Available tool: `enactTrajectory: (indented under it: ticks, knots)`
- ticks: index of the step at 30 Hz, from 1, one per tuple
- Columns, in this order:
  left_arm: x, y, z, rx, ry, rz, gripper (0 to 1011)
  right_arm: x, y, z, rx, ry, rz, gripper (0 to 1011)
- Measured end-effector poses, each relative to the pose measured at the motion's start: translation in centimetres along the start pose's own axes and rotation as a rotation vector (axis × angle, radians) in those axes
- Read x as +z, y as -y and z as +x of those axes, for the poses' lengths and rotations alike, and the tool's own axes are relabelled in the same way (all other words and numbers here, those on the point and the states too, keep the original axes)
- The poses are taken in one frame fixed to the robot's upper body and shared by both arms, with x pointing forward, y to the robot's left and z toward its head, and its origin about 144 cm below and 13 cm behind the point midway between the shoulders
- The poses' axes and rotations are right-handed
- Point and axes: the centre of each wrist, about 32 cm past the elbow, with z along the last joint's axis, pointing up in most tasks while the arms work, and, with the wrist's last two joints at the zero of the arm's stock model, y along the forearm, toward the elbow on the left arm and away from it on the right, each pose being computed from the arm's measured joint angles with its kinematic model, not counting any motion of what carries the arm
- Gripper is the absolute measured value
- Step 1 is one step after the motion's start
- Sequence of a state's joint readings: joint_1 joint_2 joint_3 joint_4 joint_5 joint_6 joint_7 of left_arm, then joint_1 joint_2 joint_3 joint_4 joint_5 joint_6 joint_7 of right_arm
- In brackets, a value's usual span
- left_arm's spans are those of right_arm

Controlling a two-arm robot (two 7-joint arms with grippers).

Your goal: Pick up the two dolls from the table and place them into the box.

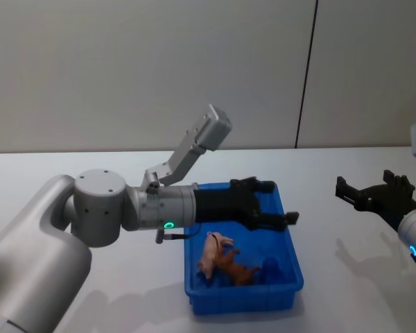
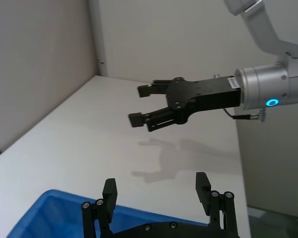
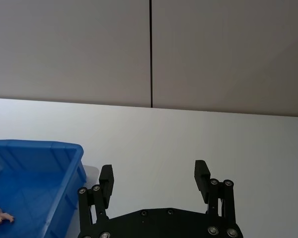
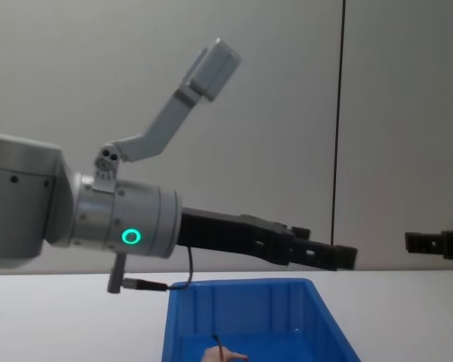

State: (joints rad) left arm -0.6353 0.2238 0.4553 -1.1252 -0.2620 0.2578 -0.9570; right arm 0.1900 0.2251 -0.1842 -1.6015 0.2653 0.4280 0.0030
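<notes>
Left gripper [image 1: 276, 202]: black, angular, on a smooth grey arm with a green ring light; it hangs over the far half of the box, jaws spread and holding nothing.
Box [image 1: 290, 258]: bright blue plastic, rectangular, thick rim, ribbed inner walls; it sits on the table directly under the left jaws.
Pink doll [image 1: 209, 255]: pale, smooth four-legged figurine lying on the box floor, below and nearer the robot than the left jaws.
Brown doll [image 1: 235, 269]: reddish-brown with a shaggy mane, lying against the pink doll, likewise below the left jaws and apart from them.
Right gripper [image 1: 374, 195]: black, held above bare table well to the right of the box, jaws wide apart and empty, pointing toward the left jaws.
Table [image 1: 347, 291]: plain white, flat and matte; open surface lies between the box's right wall and the right jaws.
Hard to make out: in the chest view the picture's bottom edge cuts off the dolls, leaving a pale scrap and a thin dark tail; the brown doll's legs blur together.
</notes>
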Motion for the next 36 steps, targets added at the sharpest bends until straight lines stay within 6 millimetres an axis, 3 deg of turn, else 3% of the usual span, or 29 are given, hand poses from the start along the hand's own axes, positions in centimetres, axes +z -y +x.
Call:
enactTrajectory:
  ticks: [26,36]
  knots:
    - [1.6,-4.7,-4.0,0.396,0.053,0.002,1003,-0.5,0.6,0.0,0.011,0.010,0.037,1001]
    - [1.3,-4.6,-4.2,0.413,0.061,-0.005,1003,-1.6,2.2,-0.2,0.054,0.033,0.138,1001]
